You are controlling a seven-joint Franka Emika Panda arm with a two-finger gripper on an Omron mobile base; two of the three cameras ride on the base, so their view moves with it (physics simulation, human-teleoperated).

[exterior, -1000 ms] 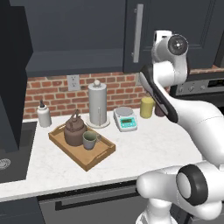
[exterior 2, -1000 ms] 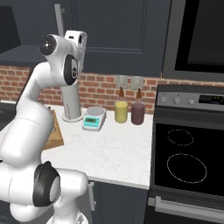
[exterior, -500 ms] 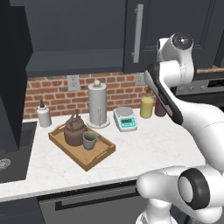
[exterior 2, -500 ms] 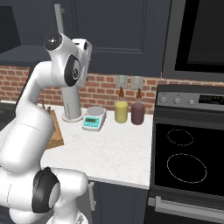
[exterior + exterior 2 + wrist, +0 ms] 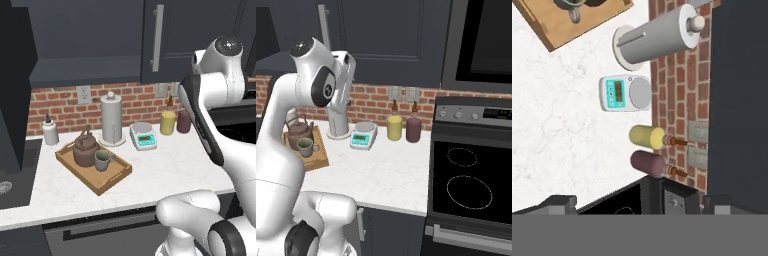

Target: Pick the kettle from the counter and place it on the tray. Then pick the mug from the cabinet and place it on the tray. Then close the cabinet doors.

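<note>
The dark-brown kettle (image 5: 83, 149) and the grey-green mug (image 5: 102, 160) stand side by side on the wooden tray (image 5: 110, 179), which lies on the white counter (image 5: 165, 167). Above, the cabinet (image 5: 85, 37) gapes open; its left door (image 5: 17, 85) is swung out, while its right door (image 5: 192, 35) with the silver bar handle (image 5: 157, 37) is shut. My gripper (image 5: 639, 202) is open and empty, high over the counter near the stove end, looking down. From there I see the tray's corner (image 5: 567, 25) and part of the mug (image 5: 572, 5).
A paper-towel holder (image 5: 111, 120), a small scale (image 5: 144, 136), a yellow canister (image 5: 168, 122) and a maroon canister (image 5: 183, 121) line the brick wall. A white bottle (image 5: 49, 131) stands left of the tray by the sink (image 5: 10, 175). The stove (image 5: 471, 180) lies right.
My arm's upper joints have swung to the right, carrying the hand away from the tray side. The gripper stays open. Kettle, mug and tray have not moved.
</note>
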